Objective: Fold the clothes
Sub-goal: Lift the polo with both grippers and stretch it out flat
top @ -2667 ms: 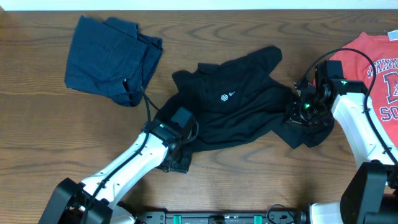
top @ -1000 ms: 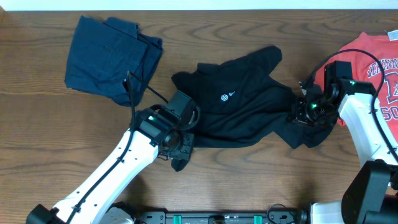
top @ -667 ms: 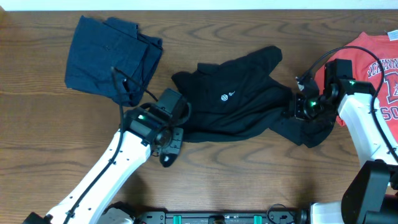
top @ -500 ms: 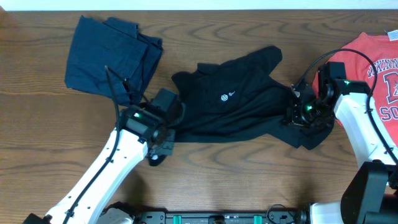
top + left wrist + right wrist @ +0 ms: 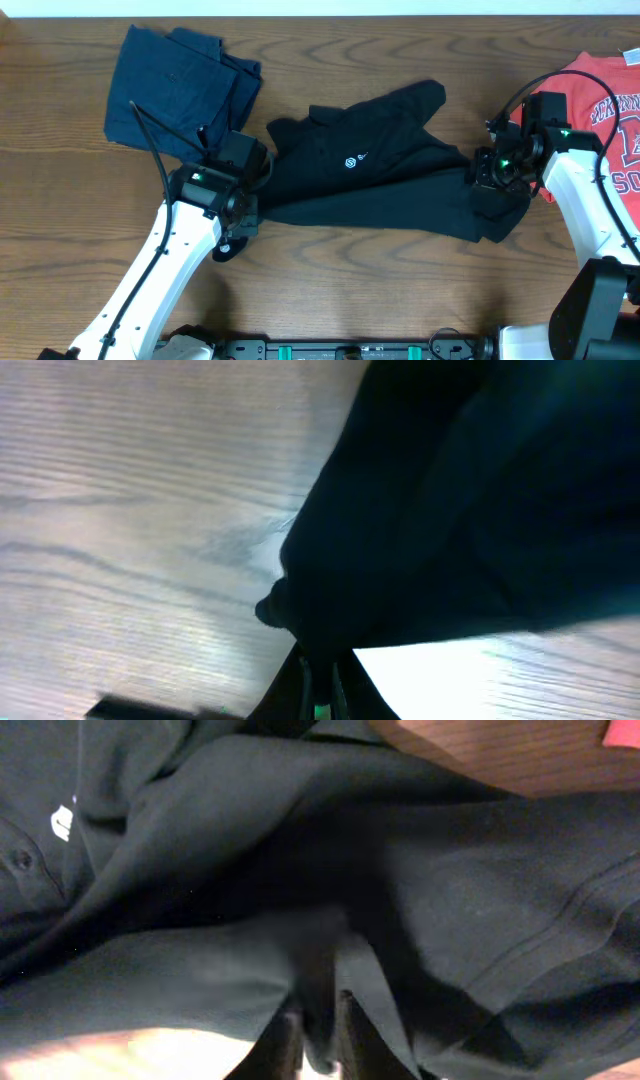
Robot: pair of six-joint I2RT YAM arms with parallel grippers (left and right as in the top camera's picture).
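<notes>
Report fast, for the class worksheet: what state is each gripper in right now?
Left gripper: closed, pinching the black shirt at its left edge.
Right gripper: slightly open and opening, still around the black shirt at its right end.

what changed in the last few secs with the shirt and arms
The left gripper, jaws shut on the black shirt, pulled its left end leftward toward the navy garment, stretching the shirt flatter; its white logo shifted left. The right gripper stayed at the right end, hardly moving. The navy garment and red T-shirt stayed put.
</notes>
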